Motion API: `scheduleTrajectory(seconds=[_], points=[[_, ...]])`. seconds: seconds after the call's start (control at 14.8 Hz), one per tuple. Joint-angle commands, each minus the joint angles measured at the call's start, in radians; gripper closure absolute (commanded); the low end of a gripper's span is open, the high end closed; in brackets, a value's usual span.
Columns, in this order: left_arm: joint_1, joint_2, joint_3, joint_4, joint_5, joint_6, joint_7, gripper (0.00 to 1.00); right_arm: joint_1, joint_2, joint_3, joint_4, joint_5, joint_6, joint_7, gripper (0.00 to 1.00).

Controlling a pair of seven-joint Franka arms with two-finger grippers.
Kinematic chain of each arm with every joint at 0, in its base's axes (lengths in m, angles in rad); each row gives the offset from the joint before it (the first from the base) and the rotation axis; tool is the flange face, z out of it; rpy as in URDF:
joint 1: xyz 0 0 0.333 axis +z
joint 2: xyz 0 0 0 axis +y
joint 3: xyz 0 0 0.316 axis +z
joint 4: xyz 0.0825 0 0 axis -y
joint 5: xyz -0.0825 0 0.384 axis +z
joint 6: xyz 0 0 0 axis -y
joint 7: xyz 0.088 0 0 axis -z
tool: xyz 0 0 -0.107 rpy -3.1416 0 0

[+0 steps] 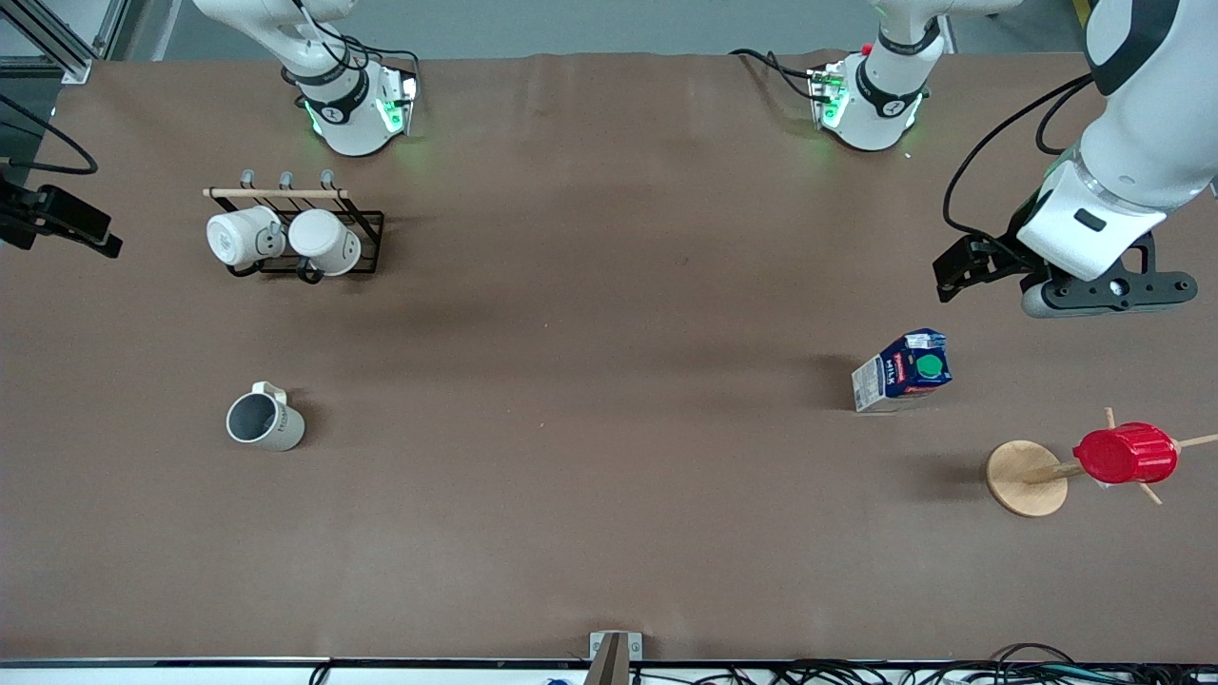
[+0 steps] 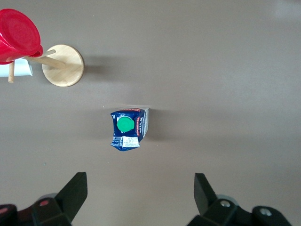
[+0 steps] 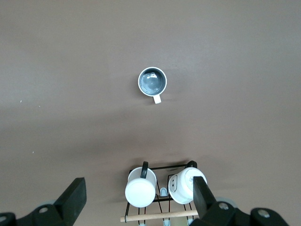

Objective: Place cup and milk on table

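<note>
Cup [image 1: 265, 421], milk [image 1: 902, 371] upright on table [image 1: 609, 476]

Cup [image 1: 265, 420] lettering too small; red cup [image 2: 18, 34] cut off

Matte brown table [image 1: 609, 285]; glossy printed milk [image 1: 902, 371] (paperboard carton).

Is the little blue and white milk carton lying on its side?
No, the blue and white milk carton stands upright on the brown table, green cap on top.
</note>
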Motion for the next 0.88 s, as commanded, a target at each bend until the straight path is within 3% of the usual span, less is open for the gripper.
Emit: scheduleTrajectory(seconds=[0.0, 0.61, 0.81], points=[[0.004, -0.01, -0.006, -0.007, 0.015, -0.005, 0.006, 0.0, -0.008, 0.005, 0.004, 0.014, 0.016, -0.001, -0.009, 0.0], [0.004, 0.01, -0.006, 0.002, 0.014, 0.0, 0.005, 0.0, -0.01, 0.012, -0.001, 0.012, 0.015, 0.002, -0.069, 0.0], [0.006, 0.043, -0.006, 0.002, 0.015, 0.012, 0.008, 0.0, -0.025, 0.068, -0.005, -0.046, 0.012, 0.133, -0.112, 0.0]])
